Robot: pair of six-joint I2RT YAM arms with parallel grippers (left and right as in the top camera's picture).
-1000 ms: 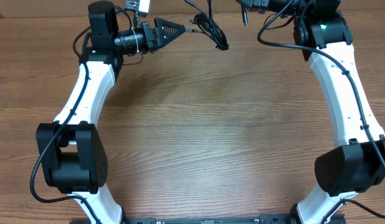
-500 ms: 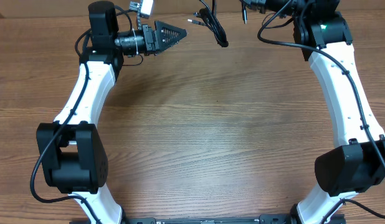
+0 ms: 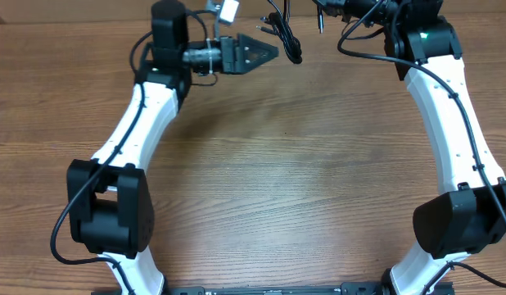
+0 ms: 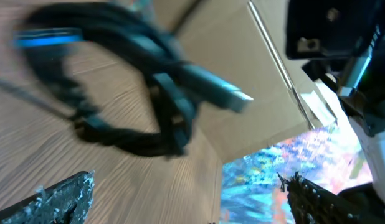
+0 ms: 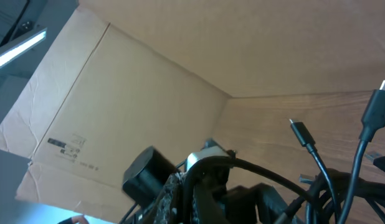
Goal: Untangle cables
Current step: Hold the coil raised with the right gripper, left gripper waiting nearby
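Note:
The cables (image 3: 284, 34) are thin black cords with small plug ends, hanging in a tangled bunch at the far edge of the table. My right gripper (image 3: 341, 6) is at the top edge, mostly cut off, and is shut on them. In the right wrist view its jaws (image 5: 202, 190) clamp a black cord, and loose cords with plugs (image 5: 332, 177) trail to the right. My left gripper (image 3: 269, 52) is open and empty, with its tips just left of the bunch. The left wrist view shows the blurred cables (image 4: 139, 99) above and between its spread fingers (image 4: 189, 186).
The wooden table (image 3: 277, 180) stretches toward the front. A cardboard wall (image 5: 142, 74) stands behind the table's far edge. Thicker black wires run along both white arms (image 3: 449, 106).
My left arm has swung right, bringing its open gripper close to the hanging cables. The cables have stayed in about the same place. The right arm has barely moved.

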